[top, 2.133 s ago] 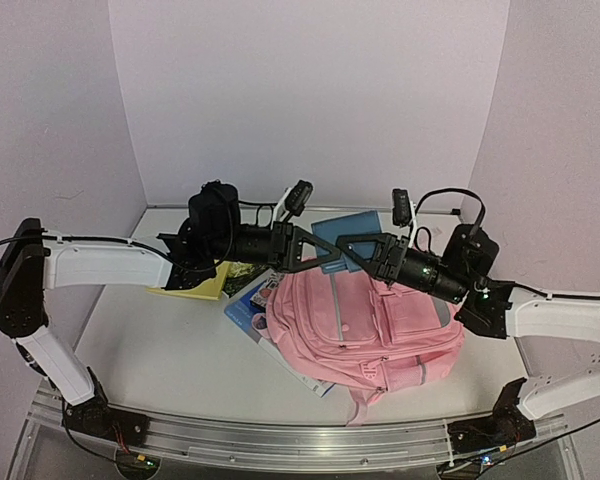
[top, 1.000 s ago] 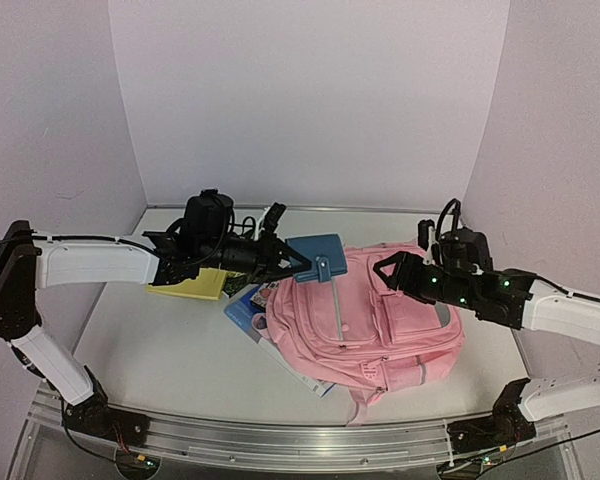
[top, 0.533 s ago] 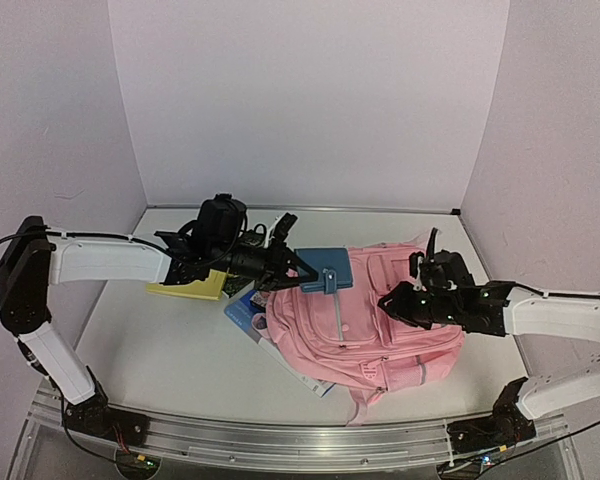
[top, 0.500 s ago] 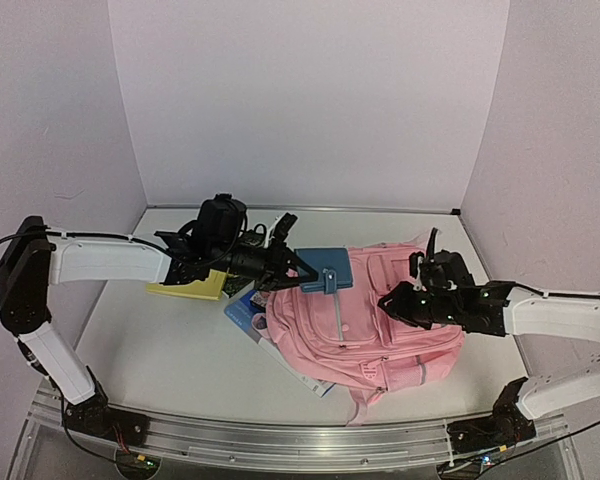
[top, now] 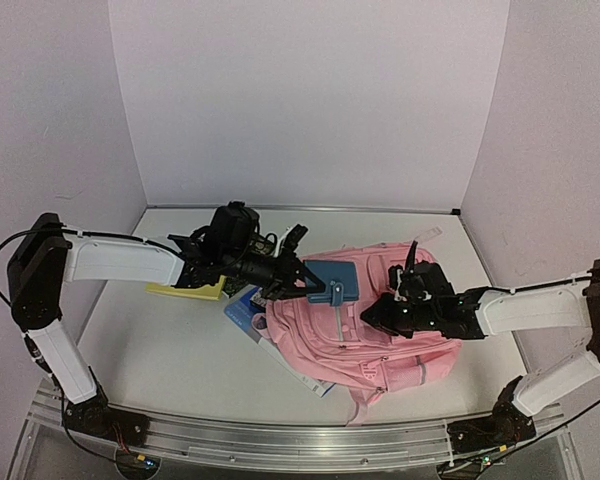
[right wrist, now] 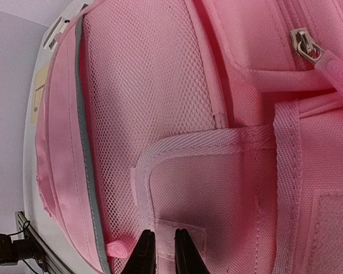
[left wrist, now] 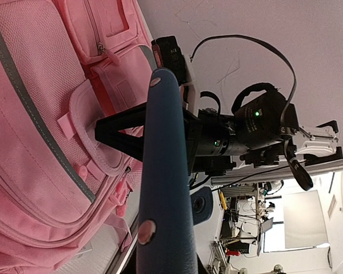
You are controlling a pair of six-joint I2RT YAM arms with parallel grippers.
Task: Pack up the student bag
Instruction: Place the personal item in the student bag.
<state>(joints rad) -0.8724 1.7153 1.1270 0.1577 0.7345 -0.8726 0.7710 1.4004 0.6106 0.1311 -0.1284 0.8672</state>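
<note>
The pink student bag [top: 352,345] lies flat on the table with its front pockets up. My left gripper [top: 298,278] is shut on a blue case [top: 330,283] and holds it over the bag's upper left part. In the left wrist view the case [left wrist: 166,188] stands edge-on, hiding my fingers, with the bag [left wrist: 34,114] below. My right gripper [top: 376,312] is down on the bag's front. In the right wrist view [right wrist: 162,244] its jaws stand almost together, a narrow gap left, over a pale patch on a pocket of the bag [right wrist: 177,97].
A yellow notebook [top: 185,289] lies left of the bag under my left arm. A blue book [top: 242,312] and white sheets [top: 302,376] stick out from under the bag's left side. Walls close in on all sides but the near one.
My left gripper carried the blue case down over the bag. My right gripper swung left, dropped onto the bag's front pocket and opened a little.
</note>
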